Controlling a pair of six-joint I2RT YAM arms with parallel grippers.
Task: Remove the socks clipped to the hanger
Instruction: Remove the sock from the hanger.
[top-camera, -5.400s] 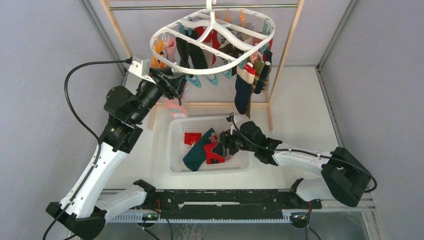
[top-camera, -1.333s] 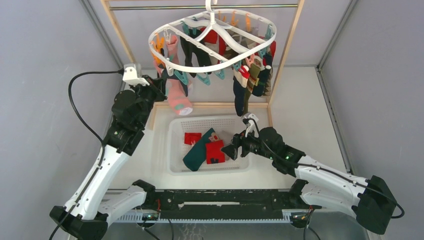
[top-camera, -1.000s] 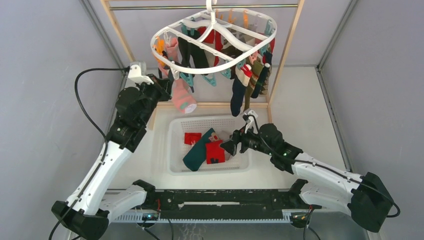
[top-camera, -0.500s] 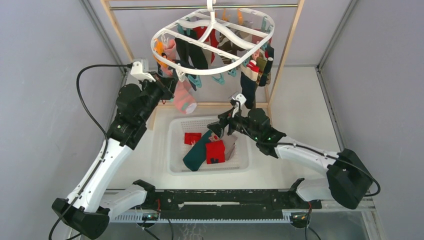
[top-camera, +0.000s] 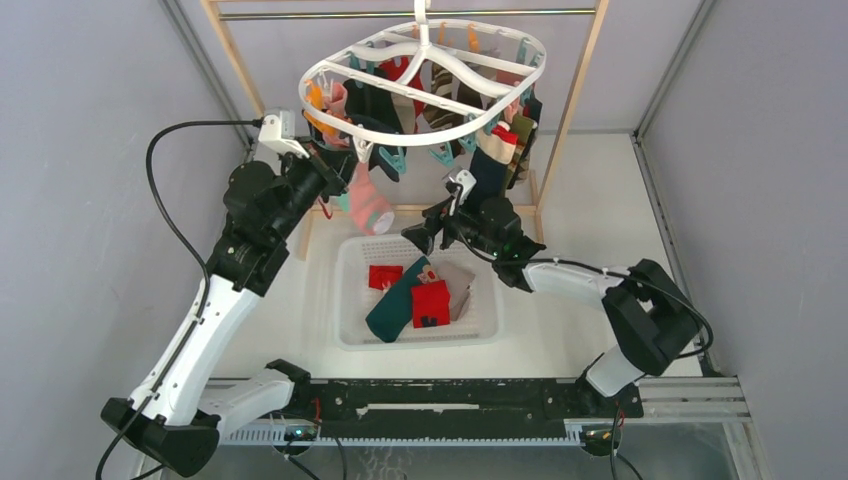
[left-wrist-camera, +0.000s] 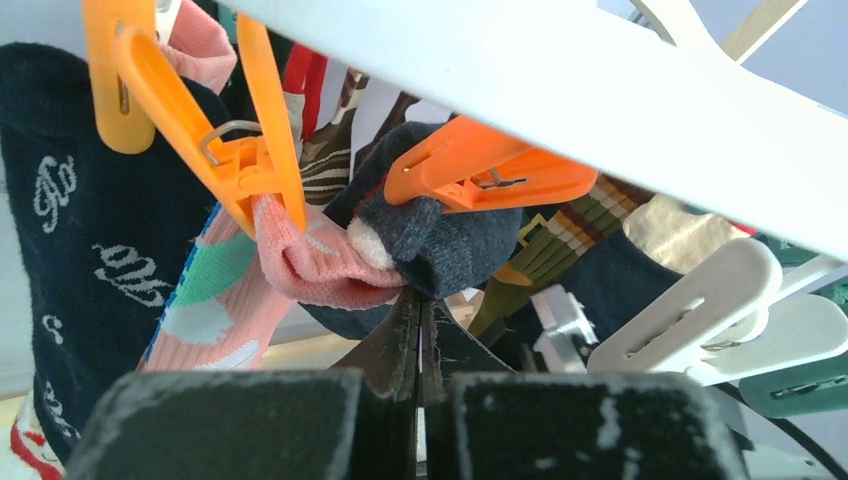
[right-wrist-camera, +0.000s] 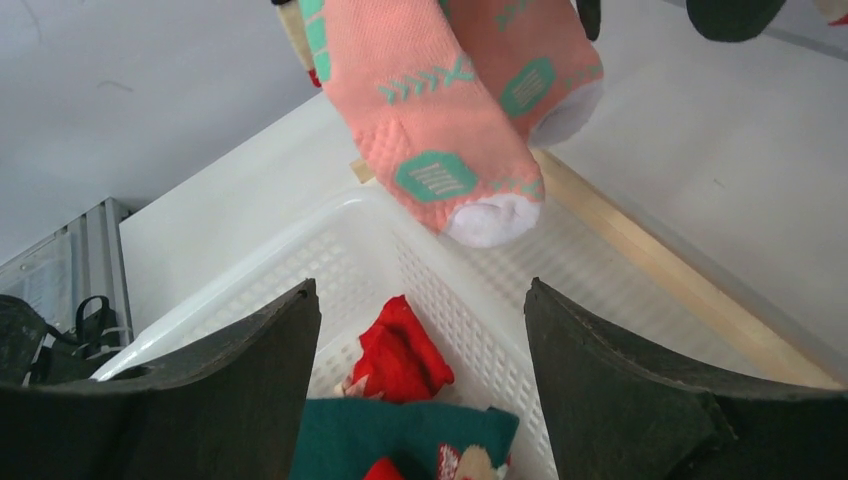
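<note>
- Grey walls close in a white table (top-camera: 600, 200). On it a wooden rack frame (top-camera: 570, 110) holds the hanger (left-wrist-camera: 600, 80) high, so the socks (top-camera: 490, 160) dangle free above a white mesh basket (top-camera: 347, 290).
- Most socks hang from their clips. Only two red socks, a teal sock and a pale one lie in the basket, so I judge the task far from done.
- The left gripper (left-wrist-camera: 420, 305) is raised to the hanger's left rim with its fingers pressed together. Its tips sit just under the cuff of the pink sock (right-wrist-camera: 430, 130), where an orange clip (left-wrist-camera: 250, 165) bites it. I cannot tell whether any fabric is caught.
- The right gripper (right-wrist-camera: 420, 290), jaws spread wide, hovers over the basket's back edge facing the pink sock's toe, probably placed to take the foot and pull downward.
- Hung from a single hook, the hanger could tilt under a tug.
</note>
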